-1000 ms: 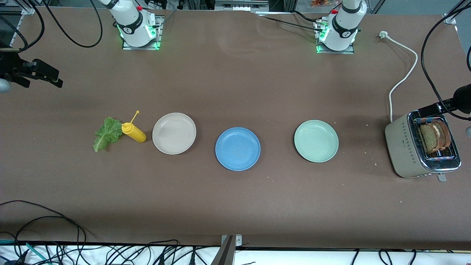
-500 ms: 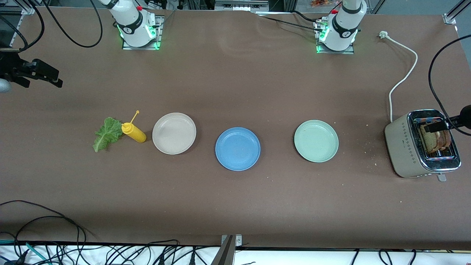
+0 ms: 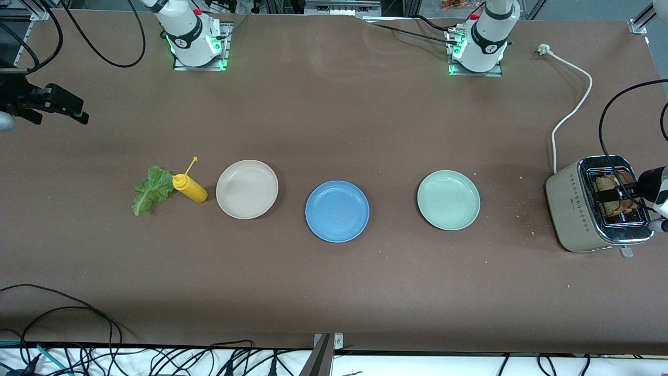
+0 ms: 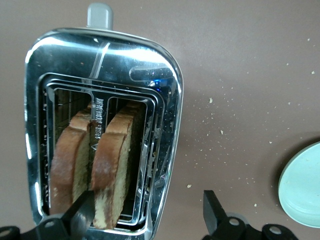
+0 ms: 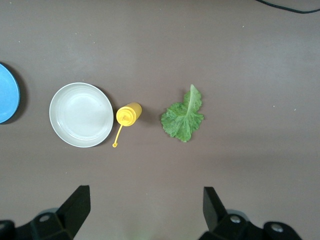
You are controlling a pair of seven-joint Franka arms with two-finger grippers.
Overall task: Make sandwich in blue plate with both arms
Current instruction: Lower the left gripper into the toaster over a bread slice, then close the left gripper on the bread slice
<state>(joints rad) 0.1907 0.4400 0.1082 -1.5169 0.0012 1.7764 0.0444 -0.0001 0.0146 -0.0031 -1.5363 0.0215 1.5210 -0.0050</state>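
The blue plate (image 3: 337,211) lies mid-table with nothing on it; its edge shows in the right wrist view (image 5: 7,92). Two brown toast slices (image 3: 607,184) stand in the toaster (image 3: 571,206) at the left arm's end. They stand side by side in the left wrist view (image 4: 112,165). My left gripper (image 3: 618,192) is open just over the toaster (image 4: 105,55). One finger (image 4: 82,215) is beside a slice and the other is outside the toaster's wall. The lettuce leaf (image 3: 152,190) lies at the right arm's end. My right gripper (image 3: 78,112) waits open, high above the lettuce (image 5: 183,116).
A yellow sauce bottle (image 3: 190,189) lies between the lettuce and a beige plate (image 3: 247,189). A pale green plate (image 3: 448,200) sits between the blue plate and the toaster. The toaster's white cord (image 3: 571,112) runs toward the left arm's base. Crumbs lie round the toaster.
My left gripper has come down from above the toaster's far end onto the toast slots. The right arm and everything on the table stay put.
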